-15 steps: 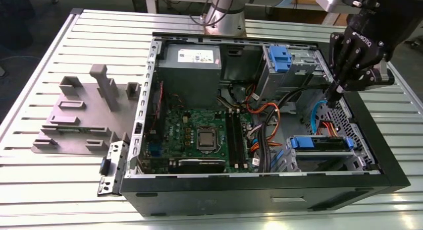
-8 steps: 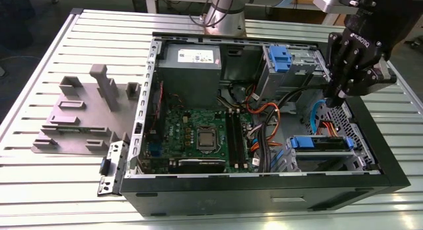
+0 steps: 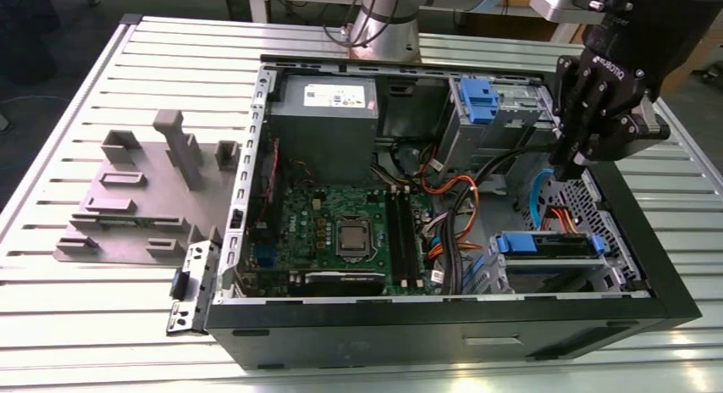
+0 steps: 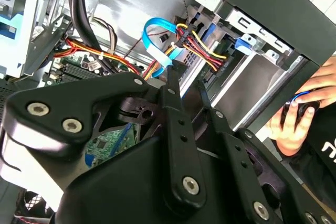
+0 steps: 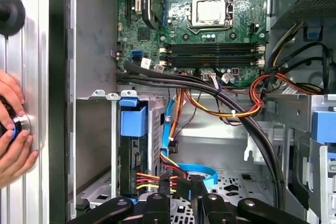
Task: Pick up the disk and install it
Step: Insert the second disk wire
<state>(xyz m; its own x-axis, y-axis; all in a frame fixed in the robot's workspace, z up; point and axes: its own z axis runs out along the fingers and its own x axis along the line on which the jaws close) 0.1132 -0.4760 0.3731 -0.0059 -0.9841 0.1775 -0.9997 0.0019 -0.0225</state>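
The disk (image 3: 550,245) sits in the low drive bay at the front right corner of the open computer case (image 3: 452,325), blue rails at both of its ends. In the first wrist view the disk (image 5: 132,161) stands edge-on under a blue tab, with red, yellow and black wires running to its end. My gripper (image 3: 568,168) hangs above the case's right side, higher than the disk and apart from it. Its black fingers (image 5: 157,203) are partly open with nothing between them. In the second wrist view the gripper (image 4: 186,85) points at a blue flat cable (image 4: 157,40).
An upright silver cage with a blue latch (image 3: 480,101) stands at the case's back right. Thick black cables (image 5: 236,108) and orange wire bundles cross the space beside the motherboard (image 3: 339,232). A person's hands (image 5: 10,129) rest on the table beside the case. A grey fixture plate (image 3: 141,198) lies on the exterior view's left.
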